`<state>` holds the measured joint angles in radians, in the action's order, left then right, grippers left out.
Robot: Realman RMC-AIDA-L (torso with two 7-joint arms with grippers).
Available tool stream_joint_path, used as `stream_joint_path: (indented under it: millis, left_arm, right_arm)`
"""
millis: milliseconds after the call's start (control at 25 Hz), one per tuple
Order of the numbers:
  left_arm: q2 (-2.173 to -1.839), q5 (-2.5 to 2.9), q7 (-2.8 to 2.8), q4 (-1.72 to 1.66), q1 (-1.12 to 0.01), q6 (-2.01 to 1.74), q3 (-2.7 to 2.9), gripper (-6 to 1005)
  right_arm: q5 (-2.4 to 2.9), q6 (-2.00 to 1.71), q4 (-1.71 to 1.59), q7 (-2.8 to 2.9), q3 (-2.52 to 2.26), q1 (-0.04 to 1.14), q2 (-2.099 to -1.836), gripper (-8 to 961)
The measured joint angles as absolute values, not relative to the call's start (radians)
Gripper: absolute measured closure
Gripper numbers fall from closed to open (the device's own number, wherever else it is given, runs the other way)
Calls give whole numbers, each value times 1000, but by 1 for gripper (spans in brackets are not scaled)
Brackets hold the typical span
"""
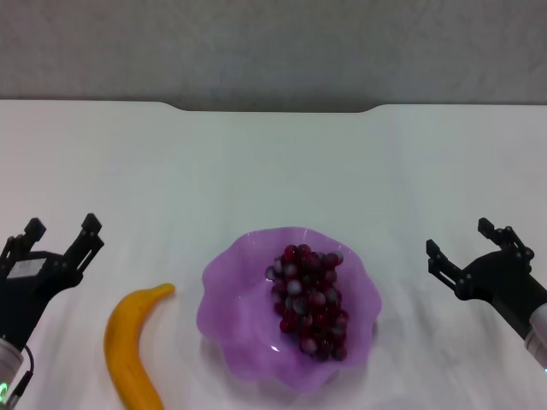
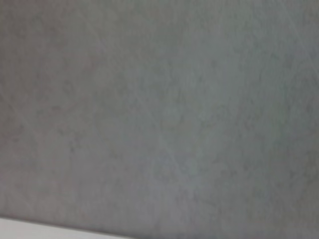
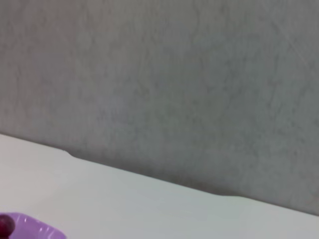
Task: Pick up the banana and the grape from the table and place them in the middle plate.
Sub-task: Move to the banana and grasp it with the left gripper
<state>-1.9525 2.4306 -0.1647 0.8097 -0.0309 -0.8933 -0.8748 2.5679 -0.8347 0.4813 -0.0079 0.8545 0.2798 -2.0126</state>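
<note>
The purple scalloped plate (image 1: 231, 299) sits at the front middle of the white table (image 1: 273, 171). The grape bunch (image 1: 309, 299) lies inside it, toward its right half. A yellow-orange banana (image 1: 130, 346) rests on the table just left of the plate, its tip pointing toward the rim. My left gripper (image 1: 61, 234) hovers open at the left edge, left of the banana and apart from it. Open and holding nothing, my right gripper (image 1: 461, 243) is at the right edge, right of the plate. A corner of the plate (image 3: 30, 230) shows in the right wrist view.
The table's far edge has a notch (image 1: 273, 108) in front of a grey wall (image 1: 273, 43). The left wrist view shows that grey wall (image 2: 159, 109) and a strip of the white table.
</note>
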Motion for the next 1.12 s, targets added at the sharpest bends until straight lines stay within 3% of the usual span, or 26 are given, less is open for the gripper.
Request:
stream_joint_path:
  millis: [120,240,440,520,840,1120]
  left_arm:
    - [-1927,2500,-139,986,33,-673,-971,117]
    - [-1937,2556,-83,1125,80,-441,-1072,117]
    - [-2026,2557,165,1283,92,10,-1252,117]
    - [-2042,2534,238,1323,89,142,-1291,118]
    - [-2041,2483,309,1405,23,537,-1400,116]
    - [-2049,2492,286,1377,12,535,-1409,114]
  right_arm:
    - [2568,-824,481,-8,859,281,-2013,70]
    - [2568,-811,479,-8,862,281,-2012,70]
    - [2568,-801,478,-8,865,281,-2011,70]
    - [2568,-801,475,-8,866,282,-2011,70]
    - [2541,-787,452,-9,862,295,-2010,70]
    - [2540,-786,456,-11,866,296,-2009,70]
